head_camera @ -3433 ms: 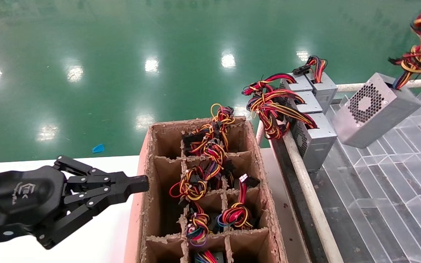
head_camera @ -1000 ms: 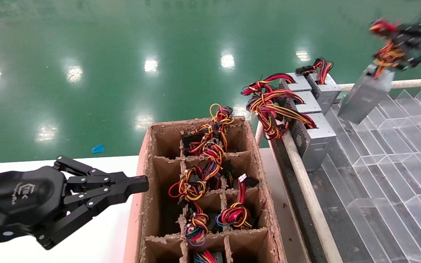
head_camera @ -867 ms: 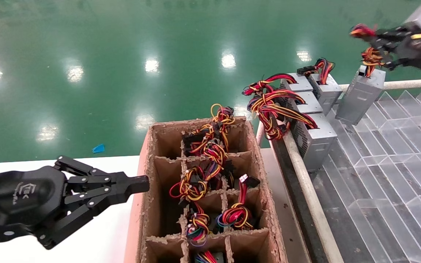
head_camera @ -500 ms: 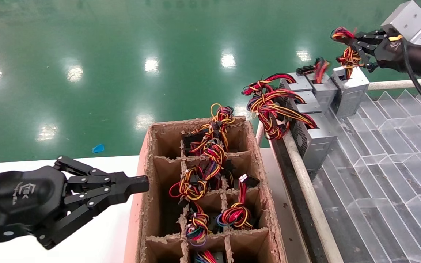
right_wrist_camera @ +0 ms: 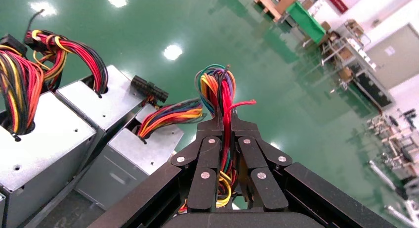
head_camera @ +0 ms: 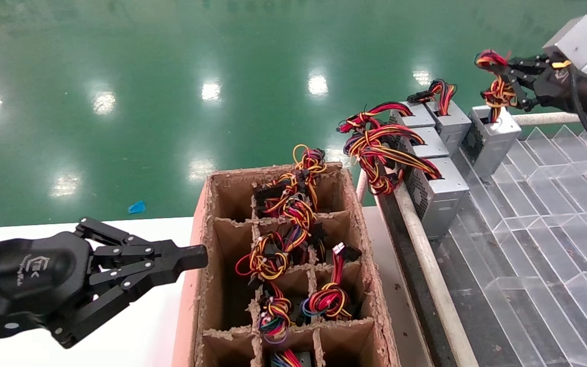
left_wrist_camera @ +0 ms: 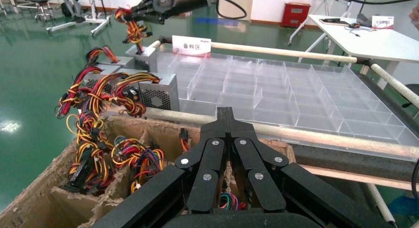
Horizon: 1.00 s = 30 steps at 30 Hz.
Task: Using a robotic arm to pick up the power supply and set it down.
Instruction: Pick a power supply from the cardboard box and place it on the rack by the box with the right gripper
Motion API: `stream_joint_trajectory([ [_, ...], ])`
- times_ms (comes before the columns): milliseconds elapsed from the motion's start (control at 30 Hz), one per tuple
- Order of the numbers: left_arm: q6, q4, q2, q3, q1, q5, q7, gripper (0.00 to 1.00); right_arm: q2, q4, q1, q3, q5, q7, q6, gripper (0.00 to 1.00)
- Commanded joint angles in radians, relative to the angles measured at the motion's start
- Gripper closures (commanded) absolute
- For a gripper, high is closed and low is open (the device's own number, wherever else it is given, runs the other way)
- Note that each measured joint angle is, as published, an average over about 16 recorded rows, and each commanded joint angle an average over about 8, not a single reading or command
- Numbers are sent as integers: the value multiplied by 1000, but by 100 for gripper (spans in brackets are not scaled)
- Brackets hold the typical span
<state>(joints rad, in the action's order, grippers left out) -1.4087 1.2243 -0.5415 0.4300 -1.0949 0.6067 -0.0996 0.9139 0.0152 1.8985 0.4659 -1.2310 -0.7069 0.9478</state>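
The power supply [head_camera: 492, 140], a silver-grey box, stands upright with its lower end in the far corner of the clear tray [head_camera: 543, 229], just right of a row of other supplies. Its red, yellow and black wire bundle [head_camera: 497, 94] rises from its top. My right gripper [head_camera: 497, 76] is shut on that bundle above the box. In the right wrist view the wires [right_wrist_camera: 217, 89] run between the closed fingers, and the box itself is hidden below. The left wrist view shows the same power supply [left_wrist_camera: 141, 57] far off. My left gripper [head_camera: 196, 256] is shut and empty beside the cardboard box's left wall.
A brown cardboard divider box [head_camera: 207, 244] holds several wired supplies in its cells. Three more supplies [head_camera: 438, 196] lean in a row along the tray's left edge, their wires draped over the pale rail [head_camera: 426, 255]. A white table [head_camera: 140, 336] lies under the left arm.
The right gripper carried the hanging power supply in from the far right, leftward and down, turning it upright beside the row. The left arm has not moved.
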Motion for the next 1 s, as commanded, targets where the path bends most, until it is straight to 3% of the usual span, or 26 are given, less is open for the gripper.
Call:
stream_joint_trajectory([
  [33, 0, 0, 0, 0, 0, 0, 0, 100, 4, 5, -10, -3, 4, 5, -10, 100],
  [633, 0, 0, 0, 0, 0, 0, 0, 100, 65, -16, -57, -18, 26, -50, -137, 97],
  [900, 0, 0, 0, 0, 0, 0, 0, 100, 65, -11, -59, -6, 8, -43, -128, 3],
  [1000, 0, 0, 0, 0, 0, 0, 0, 100, 61, -15, -51, 1, -1, -42, -122, 0],
])
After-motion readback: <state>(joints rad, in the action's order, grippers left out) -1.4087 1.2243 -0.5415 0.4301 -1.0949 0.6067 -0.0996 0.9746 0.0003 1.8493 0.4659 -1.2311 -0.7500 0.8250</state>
